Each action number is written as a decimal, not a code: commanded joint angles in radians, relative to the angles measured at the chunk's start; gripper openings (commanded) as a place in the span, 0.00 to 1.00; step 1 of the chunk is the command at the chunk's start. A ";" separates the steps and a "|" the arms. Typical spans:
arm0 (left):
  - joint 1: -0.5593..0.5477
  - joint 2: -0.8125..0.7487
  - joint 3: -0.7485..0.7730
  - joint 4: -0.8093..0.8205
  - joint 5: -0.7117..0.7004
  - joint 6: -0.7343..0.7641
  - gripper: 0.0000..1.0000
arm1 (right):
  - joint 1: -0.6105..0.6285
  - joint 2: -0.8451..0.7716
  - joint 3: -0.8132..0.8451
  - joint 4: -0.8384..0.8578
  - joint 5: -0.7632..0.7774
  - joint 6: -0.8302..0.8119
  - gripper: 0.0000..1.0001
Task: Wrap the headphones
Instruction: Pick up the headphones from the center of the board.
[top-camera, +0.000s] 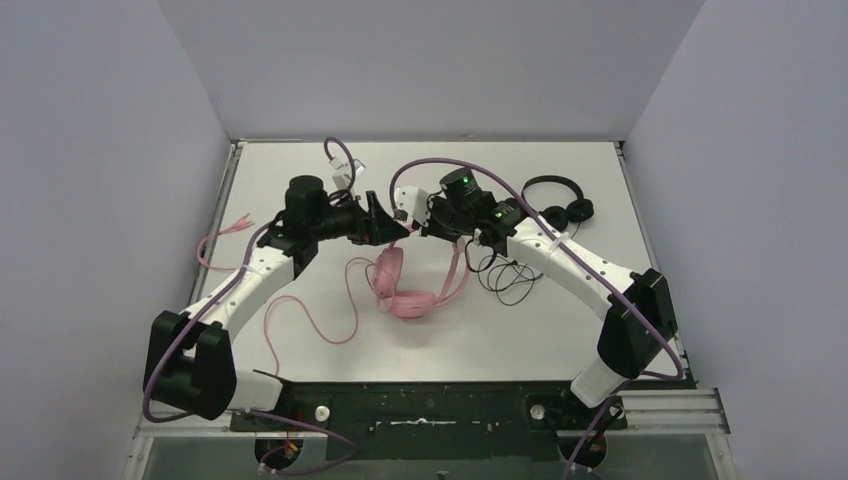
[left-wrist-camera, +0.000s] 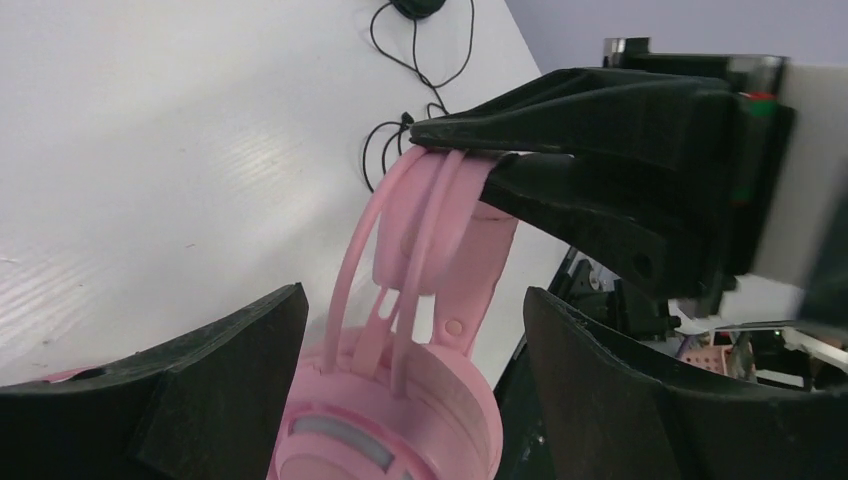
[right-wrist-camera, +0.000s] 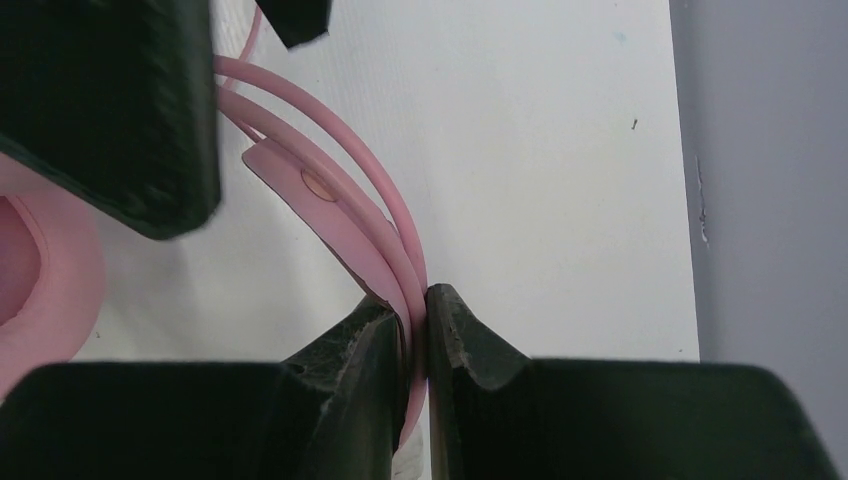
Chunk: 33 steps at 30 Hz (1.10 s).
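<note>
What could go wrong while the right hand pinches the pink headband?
The right hand grips only the pink headphones' thin band; it may slip or bend. The left hand, open around the band, could knock it loose when closing. The loose pink cable by the left arm might snag.

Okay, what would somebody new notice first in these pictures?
The pink padded over-ear headphones at mid-table, their headband pinched by the shut jaws of the right gripper. The left gripper faces it, jaws wide around the pink headband. A smaller black corded headset lies far right.
</note>
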 joint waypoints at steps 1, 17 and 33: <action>-0.015 0.060 0.075 -0.003 0.075 -0.034 0.74 | 0.038 -0.077 0.047 0.118 -0.043 0.020 0.00; -0.038 0.087 0.123 -0.040 0.135 -0.001 0.16 | 0.074 -0.085 -0.011 0.227 0.057 0.152 0.02; -0.037 -0.001 0.051 0.104 0.138 -0.026 0.00 | -0.034 -0.102 -0.047 0.016 0.279 0.698 1.00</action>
